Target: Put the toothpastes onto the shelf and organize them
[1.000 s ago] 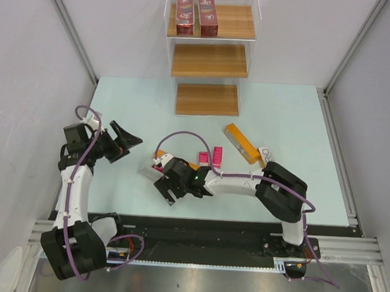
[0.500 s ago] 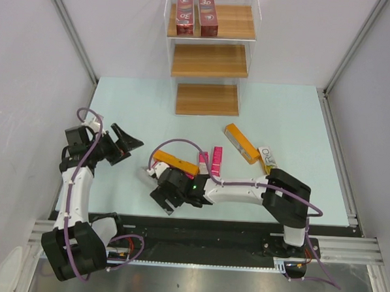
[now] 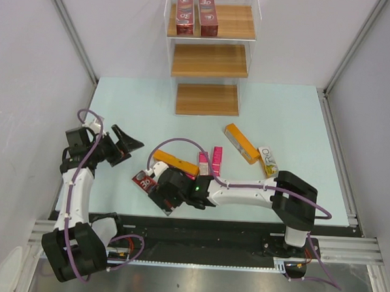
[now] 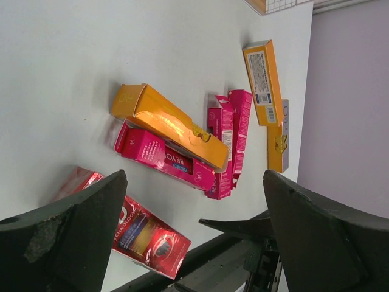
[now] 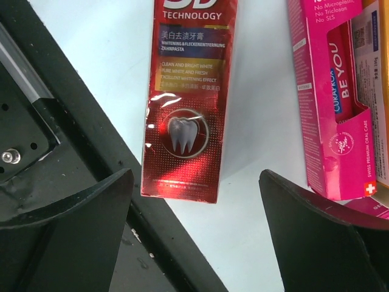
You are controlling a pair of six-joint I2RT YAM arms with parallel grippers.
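Observation:
Two dark red toothpastes (image 3: 184, 12) (image 3: 207, 14) lie on the shelf's top board (image 3: 235, 20). On the table another dark red carton (image 3: 143, 180) (image 5: 185, 103) lies by the near edge. Its near end reaches between the fingertips of my open right gripper (image 3: 154, 193) (image 5: 194, 243), which does not touch it. An orange carton (image 3: 174, 162) (image 4: 167, 125) rests on a pink one (image 4: 167, 159) (image 5: 331, 103). Two slim pink cartons (image 3: 211, 158) (image 4: 228, 140) and two orange ones (image 3: 241, 142) (image 3: 267, 159) lie to the right. My left gripper (image 3: 131, 146) (image 4: 194, 182) hangs open and empty at the left.
The shelf's middle board (image 3: 209, 60) and bottom board (image 3: 207, 99) carry nothing. A black rail (image 5: 73, 158) runs along the table's near edge, right beside the red carton. Grey walls close in on both sides.
My right gripper has drawn back toward the near edge, uncovering the orange carton and the dark red one, which now lies on the table. The left arm held its place.

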